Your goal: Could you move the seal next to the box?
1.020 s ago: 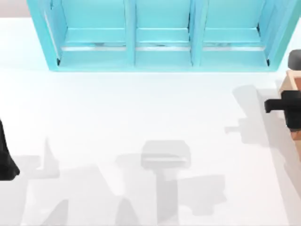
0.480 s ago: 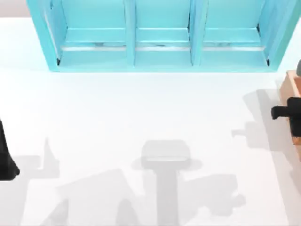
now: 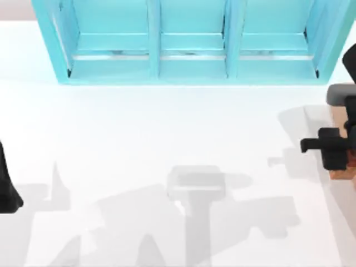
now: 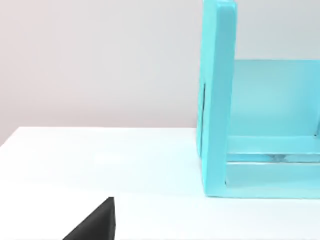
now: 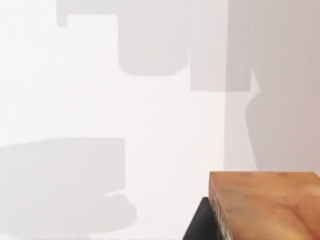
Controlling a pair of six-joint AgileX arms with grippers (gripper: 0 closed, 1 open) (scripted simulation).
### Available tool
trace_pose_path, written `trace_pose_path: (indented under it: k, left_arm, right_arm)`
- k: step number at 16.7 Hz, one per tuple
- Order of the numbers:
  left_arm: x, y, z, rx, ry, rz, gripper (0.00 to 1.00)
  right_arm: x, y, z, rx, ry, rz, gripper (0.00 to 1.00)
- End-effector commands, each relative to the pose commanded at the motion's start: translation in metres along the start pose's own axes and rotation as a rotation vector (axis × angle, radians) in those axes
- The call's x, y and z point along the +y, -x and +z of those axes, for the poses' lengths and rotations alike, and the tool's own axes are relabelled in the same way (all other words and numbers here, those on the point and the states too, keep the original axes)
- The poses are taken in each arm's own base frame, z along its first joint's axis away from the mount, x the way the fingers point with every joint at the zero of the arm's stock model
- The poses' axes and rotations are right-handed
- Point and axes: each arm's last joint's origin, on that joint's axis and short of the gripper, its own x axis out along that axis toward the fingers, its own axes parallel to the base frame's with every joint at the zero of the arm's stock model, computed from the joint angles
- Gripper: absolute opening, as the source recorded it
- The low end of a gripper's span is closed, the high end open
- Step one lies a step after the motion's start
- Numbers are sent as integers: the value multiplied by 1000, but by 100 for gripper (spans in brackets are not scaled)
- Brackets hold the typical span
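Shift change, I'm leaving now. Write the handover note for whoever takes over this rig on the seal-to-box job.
Left gripper: parked at the table's left edge.
Right gripper: at the table's right edge, over the box.
Seal: I cannot tell where it is, or whether the right gripper carries it.
Done: placement cannot be confirmed.
Left: find the seal and check that it rests in the box; if not, set it there.

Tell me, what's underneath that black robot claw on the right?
Under the right gripper, the orange-tan box sits at the table's right edge. The arm covers most of it, so its inside is hidden.
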Motion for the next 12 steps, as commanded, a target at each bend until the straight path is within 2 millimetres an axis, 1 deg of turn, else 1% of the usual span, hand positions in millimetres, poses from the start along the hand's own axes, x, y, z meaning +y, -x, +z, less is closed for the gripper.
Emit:
trace_pose_path:
  k: [1, 5, 12]
  left_arm:
    - [0, 0, 0, 0, 0, 0, 100]
    - [0, 0, 0, 0, 0, 0, 100]
    - [0, 0, 0, 0, 0, 0, 100]
  right_arm:
    - [0, -4, 1, 6, -1, -4, 0]
    - [-1, -5, 1, 7, -2, -5, 0]
    - [-1, -5, 1, 7, -2, -5, 53]
